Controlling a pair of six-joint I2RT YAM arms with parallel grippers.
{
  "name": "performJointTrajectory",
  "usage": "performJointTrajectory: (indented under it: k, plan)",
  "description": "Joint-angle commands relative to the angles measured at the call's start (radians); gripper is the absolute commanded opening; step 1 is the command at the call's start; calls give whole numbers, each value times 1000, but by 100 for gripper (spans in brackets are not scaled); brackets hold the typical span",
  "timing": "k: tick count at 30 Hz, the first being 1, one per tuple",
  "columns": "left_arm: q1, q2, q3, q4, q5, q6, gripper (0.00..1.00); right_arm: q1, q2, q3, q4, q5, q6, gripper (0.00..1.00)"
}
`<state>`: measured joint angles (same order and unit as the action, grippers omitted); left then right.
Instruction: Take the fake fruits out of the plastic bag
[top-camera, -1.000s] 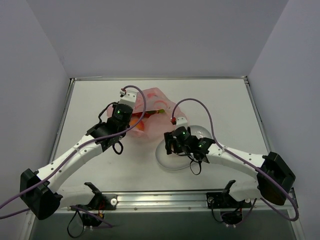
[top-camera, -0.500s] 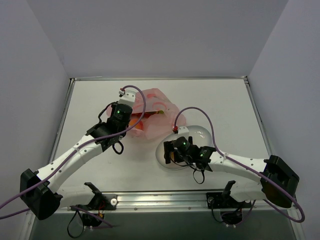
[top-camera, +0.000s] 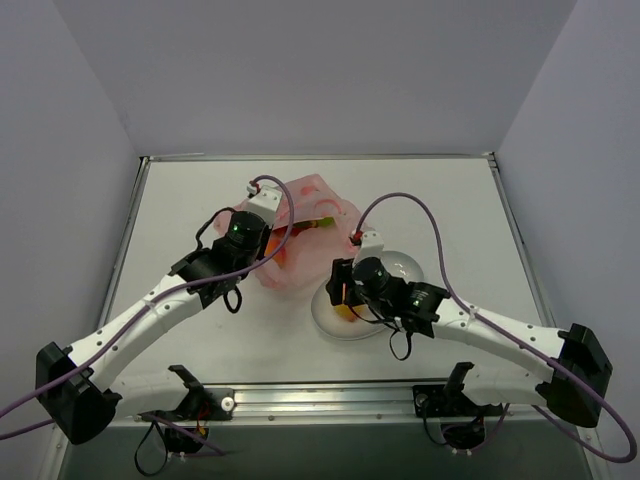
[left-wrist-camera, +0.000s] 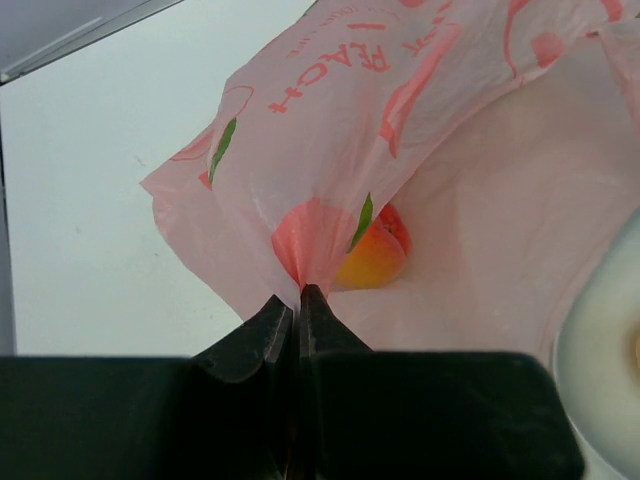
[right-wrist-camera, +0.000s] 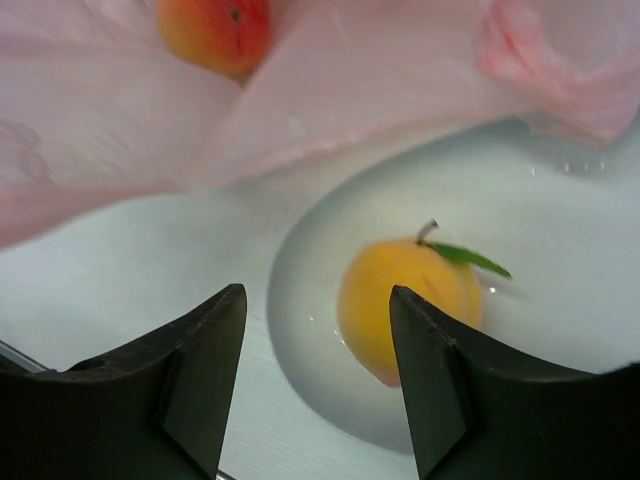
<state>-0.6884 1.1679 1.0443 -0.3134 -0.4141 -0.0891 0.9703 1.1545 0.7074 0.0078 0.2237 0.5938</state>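
The pink plastic bag (top-camera: 305, 225) lies at the table's middle back, with fruits showing through it. My left gripper (top-camera: 268, 248) is shut on a pinched fold of the bag (left-wrist-camera: 330, 150) and holds it up; a peach-orange fruit (left-wrist-camera: 372, 252) shows inside. My right gripper (top-camera: 338, 288) is open and empty just above the white plate (top-camera: 400, 268). A yellow-orange peach with a green leaf (right-wrist-camera: 412, 298) lies on the plate (right-wrist-camera: 560, 240) below the open fingers. Another peach-red fruit (right-wrist-camera: 215, 32) sits in the bag's mouth.
Grey walls enclose the table on three sides. A metal rail runs along the near edge with both arm bases. The plate sits right beside the bag's right edge.
My right gripper has let go of the peach onto the plate and risen above it. My left gripper has kept its hold and shifted slightly right with the bag.
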Motion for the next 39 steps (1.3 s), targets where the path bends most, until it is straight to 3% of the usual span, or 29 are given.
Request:
performJointTrajectory:
  k: [1,10,13,23,34,39]
  plan:
    - [-11,-51,2,31,96,-3,2,-2,8,111,-3,71,-34,54]
    - [-39,-36,11,17,55,-3,2,-79,299,273,133,62,-77,47]
    - [-42,-21,28,-13,-23,-17,2,-117,385,323,210,3,-94,49]
    - [-49,-33,37,-16,-23,-44,2,-147,680,503,403,-191,-98,57]
    - [-51,-62,39,-23,-28,-46,2,-128,895,578,584,-325,-52,88]
    - [-53,-62,43,-27,3,-51,2,-117,981,615,595,-300,-54,90]
